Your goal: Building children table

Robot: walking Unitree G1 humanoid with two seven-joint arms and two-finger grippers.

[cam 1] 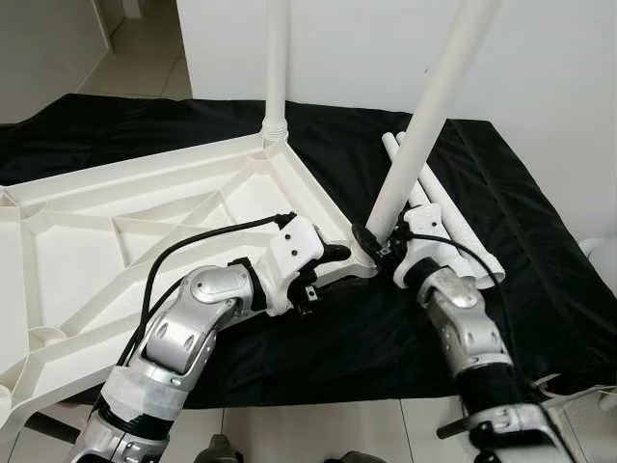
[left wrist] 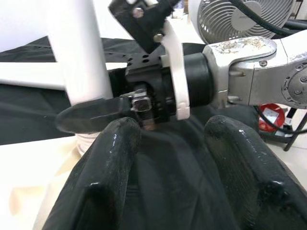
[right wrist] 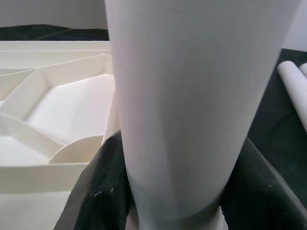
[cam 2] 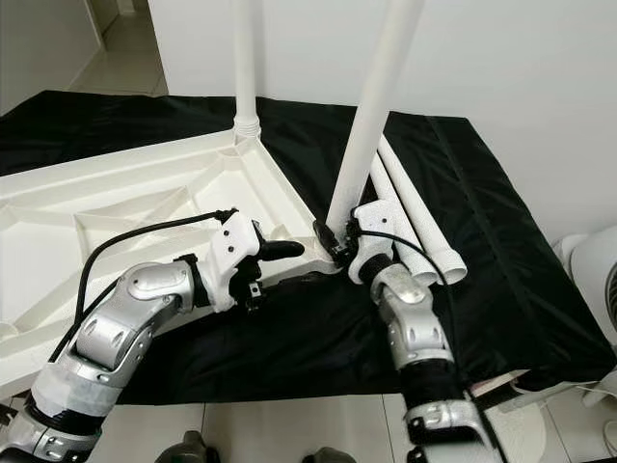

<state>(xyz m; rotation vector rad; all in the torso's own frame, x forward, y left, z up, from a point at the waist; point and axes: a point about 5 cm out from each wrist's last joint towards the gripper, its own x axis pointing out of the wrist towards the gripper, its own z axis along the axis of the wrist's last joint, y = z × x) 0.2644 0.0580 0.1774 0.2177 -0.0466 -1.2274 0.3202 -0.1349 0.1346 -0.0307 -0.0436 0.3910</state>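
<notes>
Tabletop (cam 1: 116, 241) is white plastic, lying upside down with ribbed underside up, on a black cloth (cam 1: 540, 270) over a table. One leg (cam 1: 276, 68) is already standing upright in the far corner socket.

Right arm is bent forward from lower right, forearm angled up toward the tabletop's near corner. Right gripper (cam 2: 339, 241) is clamped on a second leg (cam 2: 371, 106) just above its bottom end; right wrist view shows a black finger (right wrist: 96, 191) on each side of the white tube, both touching it. This leg tilts, top leaning to the robot's right, base at the corner socket. Can't tell whether it's seated.

Left arm is elbow-out, forearm crossing over the tabletop edge, left gripper (cam 1: 333, 256) pointing at the same corner, just beside the right gripper. Its fingers (left wrist: 105, 182) are spread apart and hold nothing, black cloth visible between them.

Two spare legs (cam 2: 415, 217) lie on the cloth just beyond the right wrist. A fan (cam 2: 598, 289) sits at far right.
</notes>
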